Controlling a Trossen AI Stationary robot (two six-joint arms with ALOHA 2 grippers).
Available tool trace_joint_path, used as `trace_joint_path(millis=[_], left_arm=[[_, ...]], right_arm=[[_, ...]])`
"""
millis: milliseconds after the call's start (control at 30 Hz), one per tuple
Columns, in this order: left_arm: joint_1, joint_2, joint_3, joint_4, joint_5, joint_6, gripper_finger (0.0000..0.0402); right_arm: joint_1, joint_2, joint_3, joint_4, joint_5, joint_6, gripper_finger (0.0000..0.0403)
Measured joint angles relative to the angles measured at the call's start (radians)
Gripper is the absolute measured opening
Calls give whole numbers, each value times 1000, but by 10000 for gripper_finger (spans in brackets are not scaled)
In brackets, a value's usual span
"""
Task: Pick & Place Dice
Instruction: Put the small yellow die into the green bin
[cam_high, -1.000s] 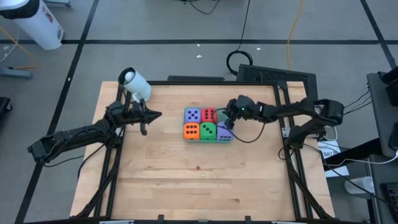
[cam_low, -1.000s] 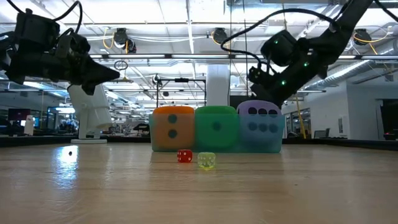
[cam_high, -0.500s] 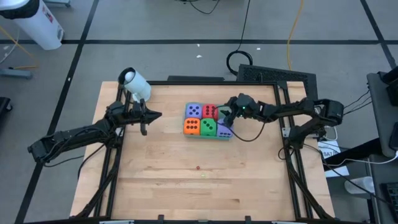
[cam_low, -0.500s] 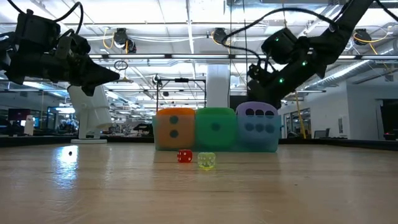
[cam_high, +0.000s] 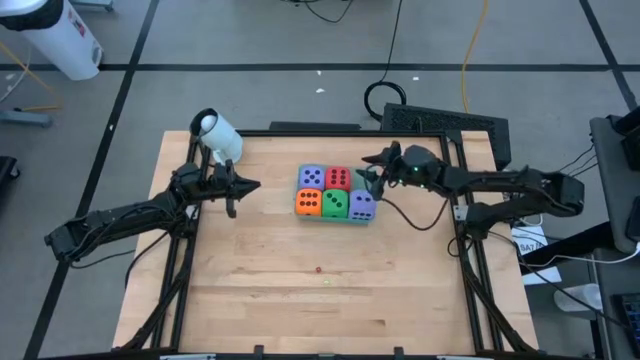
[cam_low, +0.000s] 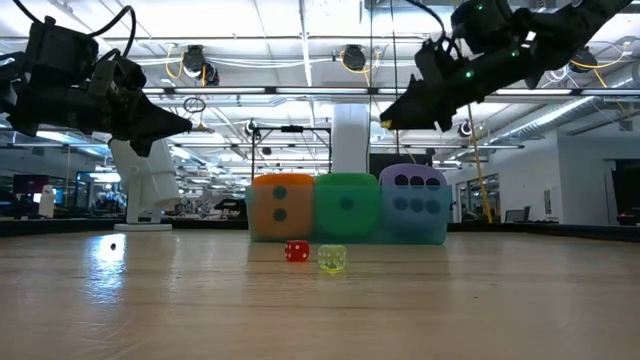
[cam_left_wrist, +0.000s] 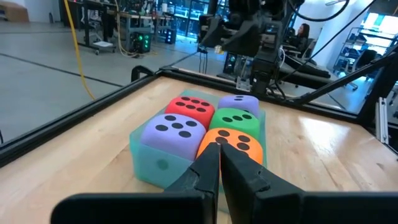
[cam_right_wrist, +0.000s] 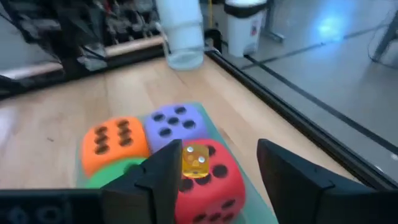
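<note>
Five dice sit packed together on a translucent green square (cam_left_wrist: 155, 163) in mid-table: purple (cam_high: 312, 178), red (cam_high: 337, 179), orange (cam_high: 308, 204), green (cam_high: 334, 206) and a second purple (cam_high: 361, 206). My right gripper (cam_high: 372, 168) is open, above and just right of the red die; it also shows in the low view (cam_low: 395, 112). In the right wrist view a tiny amber die (cam_right_wrist: 196, 160) shows between the open fingers, over the red die (cam_right_wrist: 208, 186). My left gripper (cam_high: 240, 188) is shut and empty, raised left of the dice. My right gripper: the tiny amber die (cam_right_wrist: 196, 160) shows close beside one finger (cam_right_wrist: 163, 174); I cannot tell whether the finger touches it or whether it lies on the red die.
A tiny red die (cam_low: 296, 251) and a tiny pale yellow die (cam_low: 332, 258) lie on the bare wood nearer the front edge. A white cylindrical object (cam_high: 216, 135) stands at the far left corner. A black frame (cam_high: 462, 215) runs along the table's sides.
My right gripper was low against the right side of the dice. The group slid a little toward the far edge. The gripper has then risen clear.
</note>
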Motion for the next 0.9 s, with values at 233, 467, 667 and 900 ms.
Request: trace_joint_path(millis=[233,467,667,900], left_arm=[[-3,0,0,4,-6,-43,24],[-106,1,38,-3,12,-162,21],[-294,60,134,-91,-198,-160,7],[-429,230,229,-80,-419,-149,4]], right_arm=[[1,117,-2,-22,-69,-57,133],[1,150,-1,25,-59,-195,99],[14,150,-1,30,-50,-330,138],[15,150,-1,30,-49,-429,210]])
